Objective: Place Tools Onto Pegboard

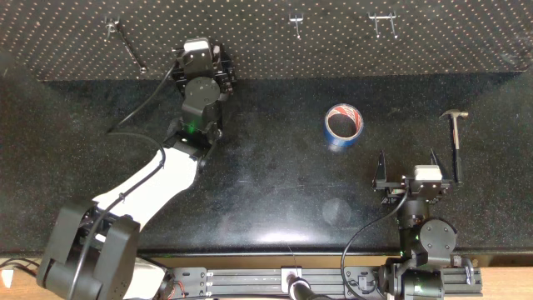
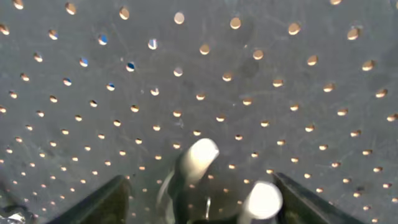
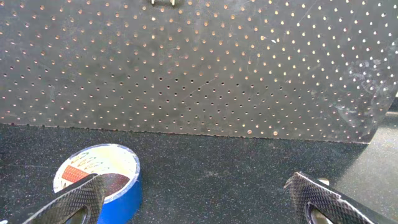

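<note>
Now: left gripper [image 1: 202, 53] against pegboard [image 1: 333, 50], pale-handled tool [image 2: 199, 162] at gripper; grip state cannot tell. Right gripper [image 1: 407, 162] spread wide, just beside hammer [image 1: 455, 137]. Hammer and blue tape roll [image 1: 343, 125] lie on tabletop [image 1: 266, 167]. Wrench [image 1: 129, 46] hangs on pegboard.

The left arm [image 1: 158, 179] stretches from lower left to upper centre-left of the top view, the left gripper [image 1: 203, 57] parted. The right gripper [image 1: 407, 164] sits lower right, fingers spread wide.
</note>
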Robot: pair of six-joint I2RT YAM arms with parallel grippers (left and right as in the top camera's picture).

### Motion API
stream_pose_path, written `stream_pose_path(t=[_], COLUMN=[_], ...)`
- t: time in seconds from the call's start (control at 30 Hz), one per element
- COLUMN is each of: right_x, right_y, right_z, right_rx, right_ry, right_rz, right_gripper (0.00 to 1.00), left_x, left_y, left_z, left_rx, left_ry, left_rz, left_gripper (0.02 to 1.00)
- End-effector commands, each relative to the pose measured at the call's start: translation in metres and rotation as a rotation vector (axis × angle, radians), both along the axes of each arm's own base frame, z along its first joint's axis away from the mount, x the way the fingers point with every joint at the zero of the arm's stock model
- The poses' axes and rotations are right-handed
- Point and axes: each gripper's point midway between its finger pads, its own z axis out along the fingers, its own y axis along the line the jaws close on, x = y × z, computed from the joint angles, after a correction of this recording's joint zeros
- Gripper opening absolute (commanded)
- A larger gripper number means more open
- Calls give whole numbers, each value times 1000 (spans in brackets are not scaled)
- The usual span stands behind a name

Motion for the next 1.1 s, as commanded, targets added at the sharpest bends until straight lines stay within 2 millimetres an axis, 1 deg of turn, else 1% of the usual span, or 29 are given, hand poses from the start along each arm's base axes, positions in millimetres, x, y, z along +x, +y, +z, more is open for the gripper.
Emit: stream_pose_path(t=[0.03,0.13,0.3,0.37,0.47,0.57,0.63,0.67,0.73,0.8,0.83,0.9,1.0,1.03,1.1], right_x=[0,0,0,0,0,0,0,0,0,0,0,0,0,0,0], right_y=[-2,-2,-2,-2,-2,-2,-2,-2,-2,-2,-2,-2,-2,-2,-2], right_z=[-1,-1,-1,-1,-1,-1,-1,-1,-1,-1,-1,-1,-1,-1,-1], right_rx=[-11,-11,-11,-11,-11,-11,-11,-11,-11,-11,-11,-11,-11,-11,-11], right_ry=[1,1,1,1,1,1,1,1,1,1,1,1,1,1,1], right_rz=[-10,-10,-10,-10,-10,-10,-10,-10,-10,-10,-10,-10,-10,-10,-10], right_gripper=[976,976,976,976,976,976,976,976,976,976,976,976,976,976,976], left_x=[3,5,4,2,-11,-40,-72,-82,-104,-125,-139,-161,-184,-197,-208], left_y=[25,30,27,24,25,28,31,35,43,54,62,76,90,100,109], left_z=[-11,-17,-12,0,25,42,53,57,70,78,78,72,63,63,64], left_rx=[-110,-152,-159,-173,-181,-173,-170,-171,-189,-219,-233,-247,-254,-255,-253], left_ry=[23,45,35,16,2,60,113,110,49,-34,-81,-134,-201,-256,-311], left_rz=[72,68,53,27,8,-22,-60,-60,-62,-78,-90,-94,-78,-57,-33], left_gripper=[993,993,996,996,996,996,996,996,996,996,993,996,996,996,996])
